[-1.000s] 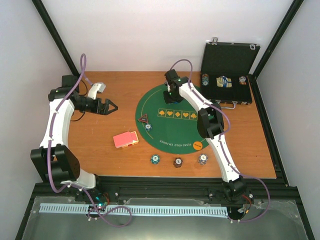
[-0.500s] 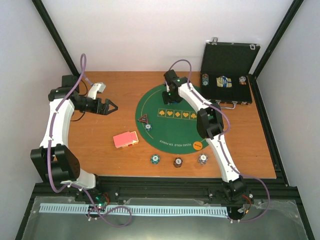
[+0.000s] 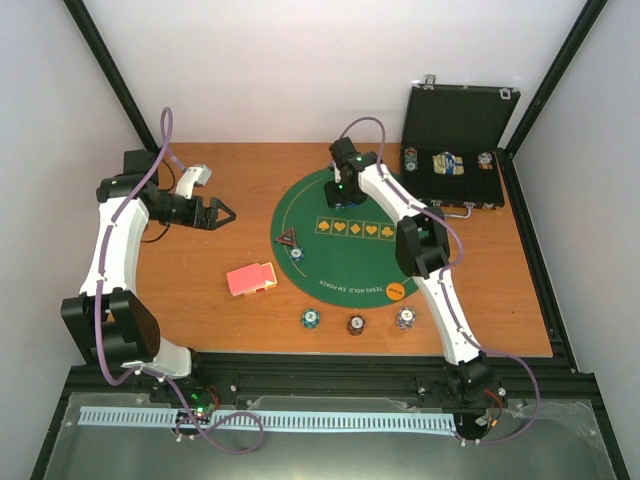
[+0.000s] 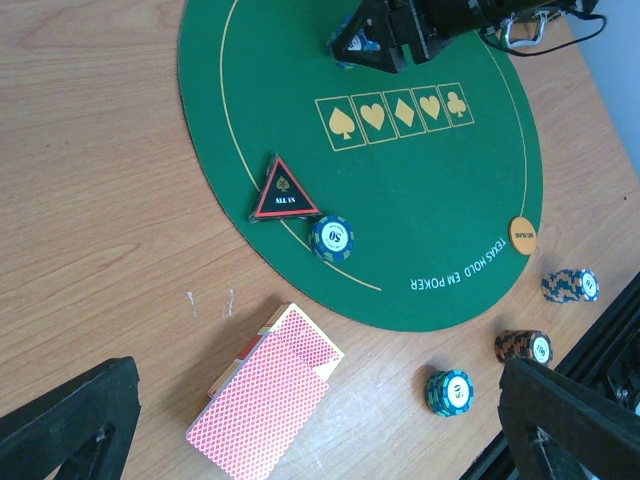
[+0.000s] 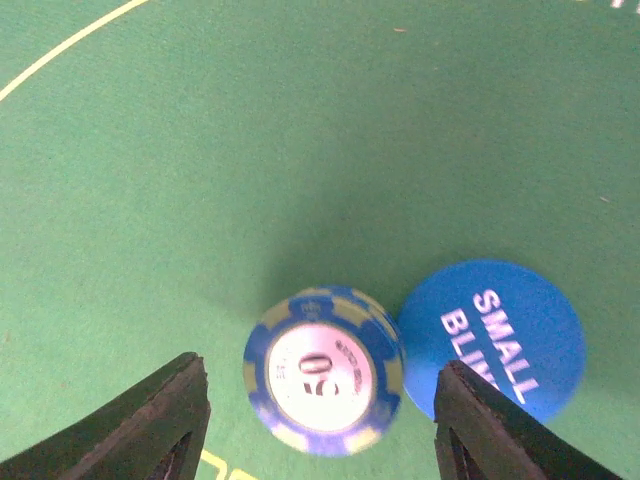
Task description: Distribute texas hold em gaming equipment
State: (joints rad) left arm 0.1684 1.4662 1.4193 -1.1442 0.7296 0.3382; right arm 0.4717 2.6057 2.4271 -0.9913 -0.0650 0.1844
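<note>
A stack of red-backed cards (image 3: 251, 279) lies on the wood left of the green mat (image 3: 350, 255), and shows in the left wrist view (image 4: 270, 390). On the mat are a dark triangle (image 3: 288, 238), a blue chip (image 3: 297, 254) and an orange disc (image 3: 396, 292). Three chip stacks (image 3: 356, 325) stand at the front. My right gripper (image 3: 340, 195) is open low over the mat's far side. A blue chip stack (image 5: 325, 372) sits between its fingers, next to a blue disc (image 5: 492, 338). My left gripper (image 3: 222, 213) is open and empty, above the wood to the left.
A black hinged case (image 3: 455, 150) stands open at the back right with chips in its tray. The right arm stretches across the mat's right half. The table's front edge lies just past the three chip stacks.
The right gripper has shifted slightly over the far side of the mat. The left arm has not moved.
</note>
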